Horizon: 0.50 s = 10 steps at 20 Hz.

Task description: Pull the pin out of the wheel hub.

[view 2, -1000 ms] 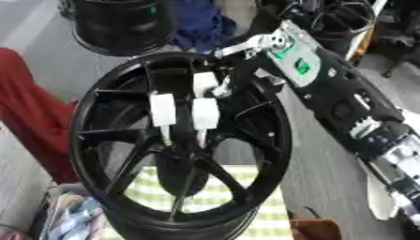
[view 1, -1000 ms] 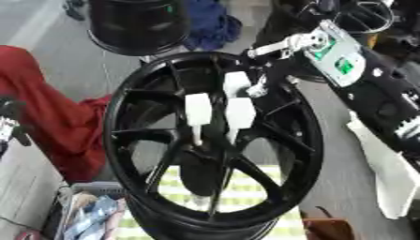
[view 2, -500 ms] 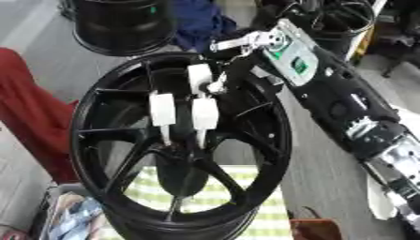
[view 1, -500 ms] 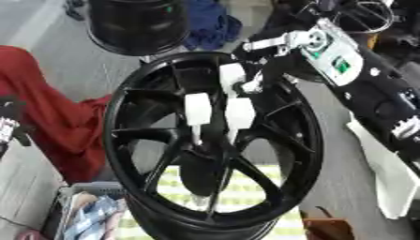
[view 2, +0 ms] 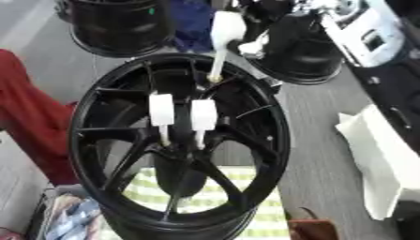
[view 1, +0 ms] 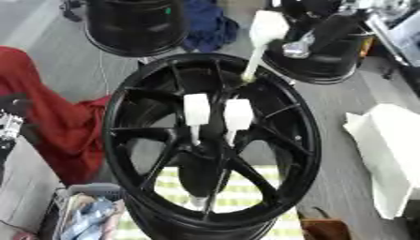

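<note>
Wheel hub: a black spoked wheel hub [view 1: 209, 145] fills the middle of the view, face towards the camera, its lower rim over a green-and-white checked cloth [view 1: 246, 192].
Pins in hub: two pins with white block heads, the left seated pin [view 1: 196, 110] and the right seated pin [view 1: 238, 115], stand side by side just above the hub centre, thin shafts running down into it.
Pulled pin: a third pin [view 1: 264, 29], white head up and shaft tilted down to 7 o'clock, is lifted clear of the centre; its tip lies over the hub's upper rim at 12 o'clock.
Right hand: the right hand [view 1: 308, 40] comes in from 1 o'clock, black with silver parts, touching the head of the lifted pin; how its fingers lie round the pin cannot be told.
Left hand: a dark part at the view's left edge, 9 o'clock, may be the left hand [view 1: 10, 124]; finger state cannot be told.
Surroundings: a second black wheel [view 1: 135, 26] at 11 o'clock, a third wheel [view 1: 328, 61] at 1 o'clock, red fabric [view 1: 49, 122] at 9 o'clock, blue cloth [view 1: 209, 23] at 12 o'clock, a white box [view 1: 386, 154] at 3 o'clock.
</note>
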Available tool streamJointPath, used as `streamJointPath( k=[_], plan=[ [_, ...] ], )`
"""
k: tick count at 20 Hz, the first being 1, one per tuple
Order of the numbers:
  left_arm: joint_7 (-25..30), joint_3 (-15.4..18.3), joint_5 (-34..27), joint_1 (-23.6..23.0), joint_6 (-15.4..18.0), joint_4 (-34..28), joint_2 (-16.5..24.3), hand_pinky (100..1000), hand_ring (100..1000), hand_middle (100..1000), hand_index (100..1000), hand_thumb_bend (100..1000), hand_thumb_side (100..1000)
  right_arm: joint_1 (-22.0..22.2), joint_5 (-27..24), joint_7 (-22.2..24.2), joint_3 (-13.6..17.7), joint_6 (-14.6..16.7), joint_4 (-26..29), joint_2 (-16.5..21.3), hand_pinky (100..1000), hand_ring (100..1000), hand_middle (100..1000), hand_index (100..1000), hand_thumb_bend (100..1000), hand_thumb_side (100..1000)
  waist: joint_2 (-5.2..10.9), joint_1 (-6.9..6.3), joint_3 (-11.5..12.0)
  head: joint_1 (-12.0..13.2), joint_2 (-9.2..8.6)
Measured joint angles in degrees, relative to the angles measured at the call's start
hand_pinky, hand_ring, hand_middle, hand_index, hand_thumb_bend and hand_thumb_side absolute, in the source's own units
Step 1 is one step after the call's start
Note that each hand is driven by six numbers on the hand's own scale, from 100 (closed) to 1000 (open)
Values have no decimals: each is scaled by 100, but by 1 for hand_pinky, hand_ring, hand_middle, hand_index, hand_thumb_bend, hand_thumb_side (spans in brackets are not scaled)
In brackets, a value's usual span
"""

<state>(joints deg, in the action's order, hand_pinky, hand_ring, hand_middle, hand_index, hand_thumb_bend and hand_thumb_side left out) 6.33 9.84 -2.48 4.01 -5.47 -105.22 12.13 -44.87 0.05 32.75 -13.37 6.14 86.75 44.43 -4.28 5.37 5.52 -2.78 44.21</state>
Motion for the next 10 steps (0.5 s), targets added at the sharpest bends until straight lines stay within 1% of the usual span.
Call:
streamJointPath(
  k=[2,3,4,5,6,7,8,9,10],
  plan=[
    [-28,32,2,-5,1,0,0,711,348,718,822,300,534,829,-69,-632,591,-46,418,360,517,464,518,656,151,328,0,-6,-53,56,0],
    [-43,42,2,-8,-3,0,0,711,347,718,822,300,534,1293,-28,-964,905,-69,571,460,516,460,516,656,149,331,0,-14,-89,86,0],
    [-57,60,2,-14,-2,0,0,711,342,718,822,301,534,1770,46,-1303,1213,-92,684,487,526,462,519,665,156,341,-1,-27,-128,115,0],
    [-72,69,2,-15,-2,0,0,711,338,718,822,301,534,2226,128,-1641,1495,-122,754,469,571,486,548,712,184,377,-2,-44,-162,143,0],
    [-85,78,3,-20,-4,0,0,711,340,718,822,301,534,2670,209,-1971,1755,-149,781,395,615,519,589,777,208,407,-3,-59,-196,172,0],
    [-93,92,3,-22,-5,0,-1,711,339,718,822,301,534,3097,309,-2273,1983,-183,780,254,690,599,693,895,254,464,-7,-69,-228,201,0],
    [-99,99,4,-22,-6,0,-2,711,336,718,822,300,534,3482,441,-2529,2181,-226,760,56,759,695,783,960,279,512,-14,-78,-255,229,0],
    [-108,100,4,-22,-6,0,-4,711,335,718,822,301,534,3810,601,-2754,2360,-291,708,-177,788,747,827,987,282,531,-21,-88,-279,263,0],
    [-114,102,4,-23,-6,1,-5,711,331,718,822,300,534,4095,784,-2983,2527,-374,626,-447,815,772,851,991,289,538,-28,-102,-307,293,0]
  ],
)
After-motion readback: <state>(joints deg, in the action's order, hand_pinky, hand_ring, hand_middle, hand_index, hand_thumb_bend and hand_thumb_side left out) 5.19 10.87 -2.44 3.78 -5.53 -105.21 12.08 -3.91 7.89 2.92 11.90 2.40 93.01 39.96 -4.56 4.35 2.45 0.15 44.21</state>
